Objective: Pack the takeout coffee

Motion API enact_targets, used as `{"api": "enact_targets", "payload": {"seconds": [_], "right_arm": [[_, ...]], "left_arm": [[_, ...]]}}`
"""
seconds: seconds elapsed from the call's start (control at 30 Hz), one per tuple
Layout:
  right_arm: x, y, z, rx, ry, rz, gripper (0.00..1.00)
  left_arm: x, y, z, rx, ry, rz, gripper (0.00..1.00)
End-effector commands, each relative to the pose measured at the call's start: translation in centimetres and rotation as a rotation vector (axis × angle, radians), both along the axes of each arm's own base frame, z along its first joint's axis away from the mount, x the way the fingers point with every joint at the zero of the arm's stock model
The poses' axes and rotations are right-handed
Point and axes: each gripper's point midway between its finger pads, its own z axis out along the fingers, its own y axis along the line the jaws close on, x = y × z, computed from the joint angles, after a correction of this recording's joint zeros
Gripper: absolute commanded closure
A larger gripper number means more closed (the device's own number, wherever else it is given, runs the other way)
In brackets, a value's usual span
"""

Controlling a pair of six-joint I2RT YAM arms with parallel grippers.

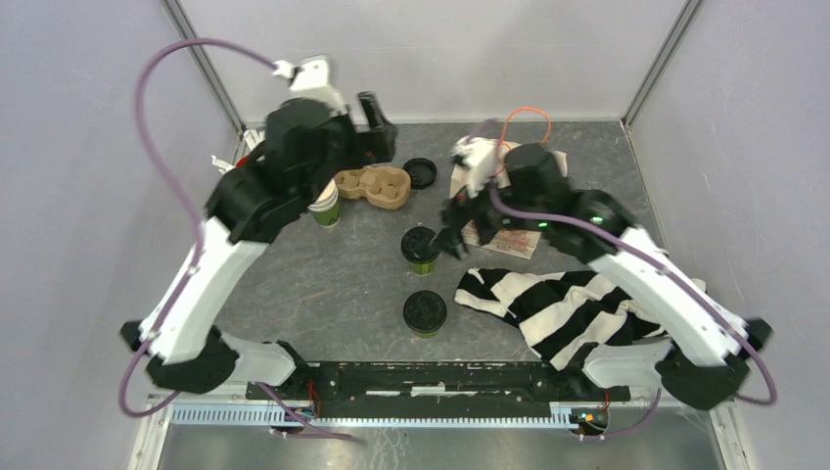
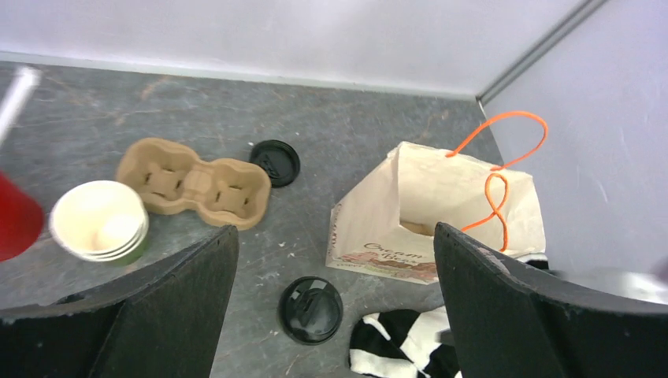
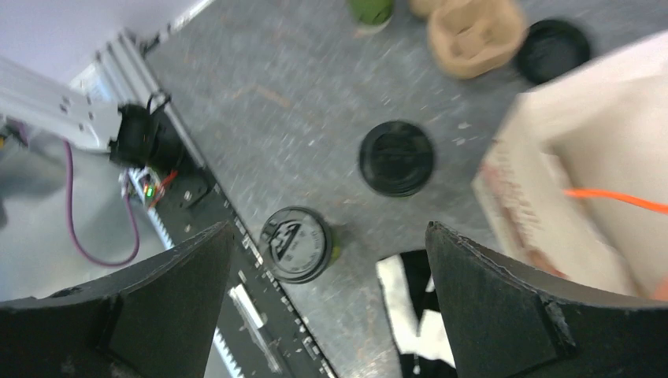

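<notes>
On the bench (image 1: 323, 284), closest to the arm bases, the near lidded cup (image 1: 425, 311) stands upright, left of the paper bag (image 1: 501, 238) and nearer than it. A striped cloth (image 1: 563, 305) lies against the bag's near side. The far lidded cup (image 1: 420, 246) stands just left of the bag, black lid on. The right claw (image 3: 327, 230) hangs by the bag's left edge, close to that cup, with its fingers spread wide and nothing in them. Farther back and left of the bag lies the pulp carrier (image 1: 374, 186), apart from both lidded cups. A loose black lid (image 1: 421, 172) lies between it and the bag, and a stack of open green cups (image 1: 325, 206) sits at the carrier's left. Farthest left of the bag, the left claw (image 2: 335, 230) is raised, wide open and empty.
</notes>
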Motion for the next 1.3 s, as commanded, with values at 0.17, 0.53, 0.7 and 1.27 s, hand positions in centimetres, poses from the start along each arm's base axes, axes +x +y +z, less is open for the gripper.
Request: {"api": "enact_targets", "payload": {"seconds": [0.17,0.53,0.7,1.27], "right_arm": [[1.7,5.2,-7.5,-0.326,0.008,-0.168,0.02],[5.9,5.3,-12.5,-0.478,0.045,-0.330,0.02],[7.5,5.4,-14.4,-0.485,0.083,-0.326,0.02],[9.2,6.1,-18.5,-0.522,0.156,-0.289,0.04]], "left_arm": [[-6.7,9.6,2.4,-0.100,-0.056,0.177,0.00],[-7.5,10.8,1.3,-0.056,-0.046,0.181,0.00],[-6.6,9.4,1.0,-0.020,-0.047,0.141,0.00],[-4.9,7.2,0.2,0.058,-0.046,0.081,0.00]]}}
